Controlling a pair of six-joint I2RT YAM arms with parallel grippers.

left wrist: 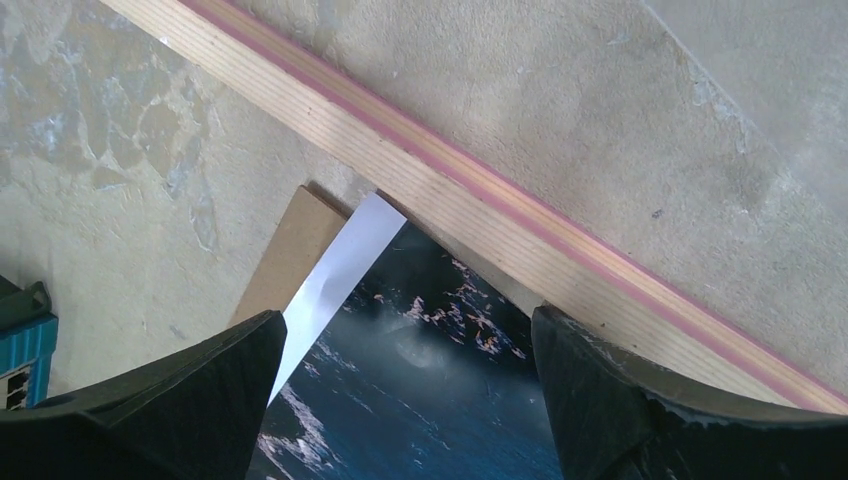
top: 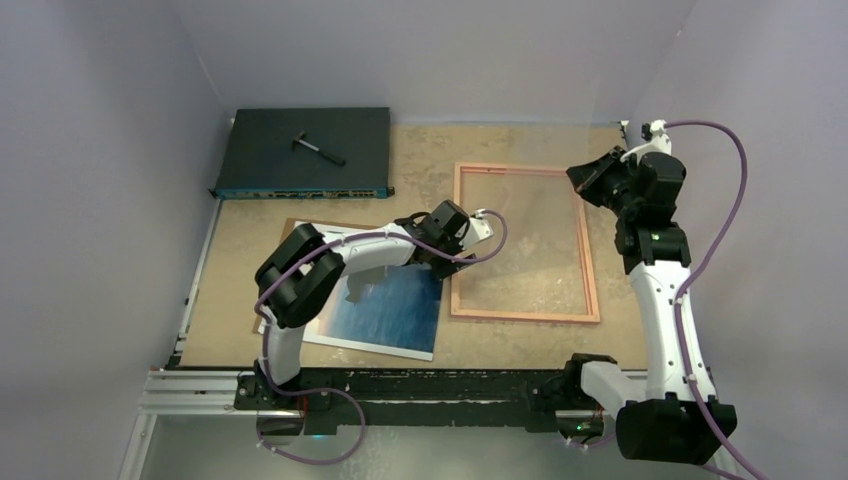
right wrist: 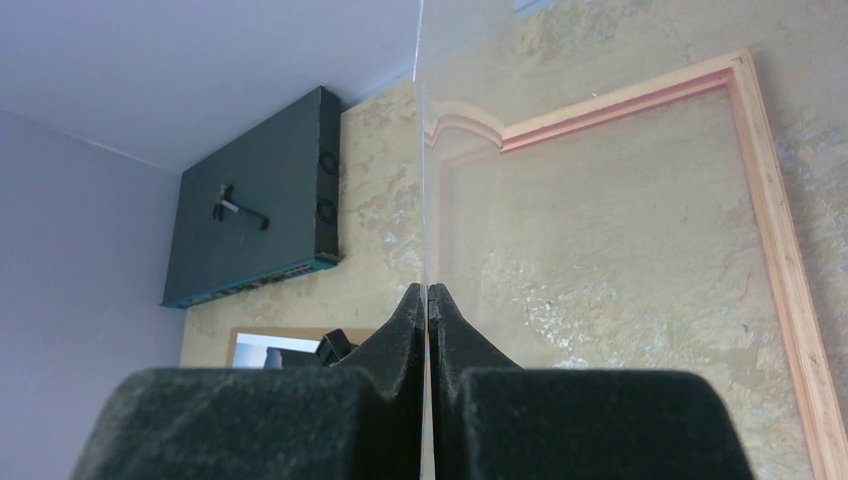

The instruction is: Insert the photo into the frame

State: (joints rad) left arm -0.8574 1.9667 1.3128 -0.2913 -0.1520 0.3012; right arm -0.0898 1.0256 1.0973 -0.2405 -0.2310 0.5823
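The photo [left wrist: 400,380], thin, glossy and floppy, suits a corner pinch by the left gripper's [left wrist: 408,328] released jaws, while the right gripper's [right wrist: 428,300] jaws clench the clear pane [right wrist: 430,180].

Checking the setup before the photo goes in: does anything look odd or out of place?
Yes. The right claw is shut on a clear pane, holding it up on edge, not flat in the frame. The photo lies askew over the brown board, its corner reaching the frame.

The left arm [top: 330,262] hides part of the photo [top: 390,315], itself overlapping the board [left wrist: 290,255].
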